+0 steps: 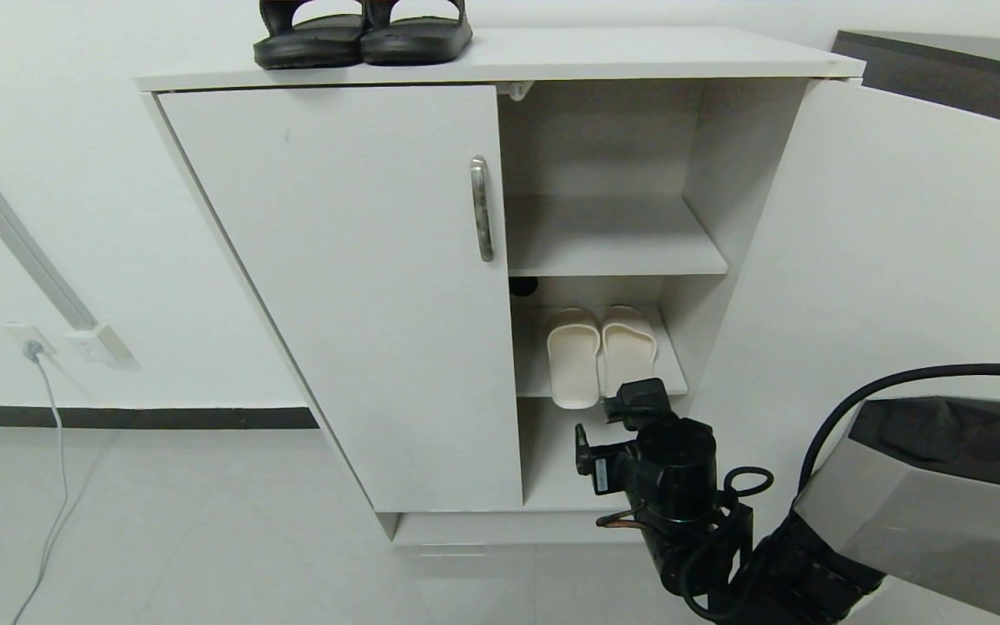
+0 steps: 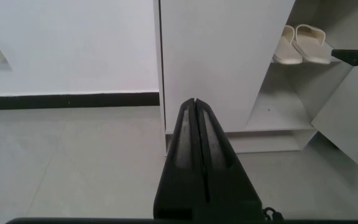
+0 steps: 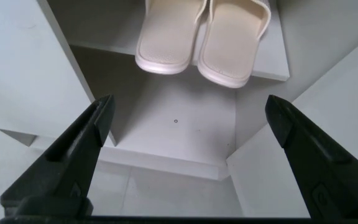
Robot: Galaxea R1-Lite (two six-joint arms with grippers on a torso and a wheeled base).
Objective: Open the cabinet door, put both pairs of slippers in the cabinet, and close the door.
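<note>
A white cabinet stands against the wall, its left door shut and its right door swung wide open. A cream pair of slippers lies on the middle shelf, heels outward. A black pair of slippers rests on the cabinet top at the left. My right gripper hangs open and holds nothing, just in front of and below the cream pair, over the bottom shelf. My left gripper is shut and holds nothing, low over the floor before the shut left door.
The upper shelf is bare. A metal handle runs down the shut door's edge. A wall socket with a cable sits at the left, above open tiled floor. A grey unit stands behind the open door.
</note>
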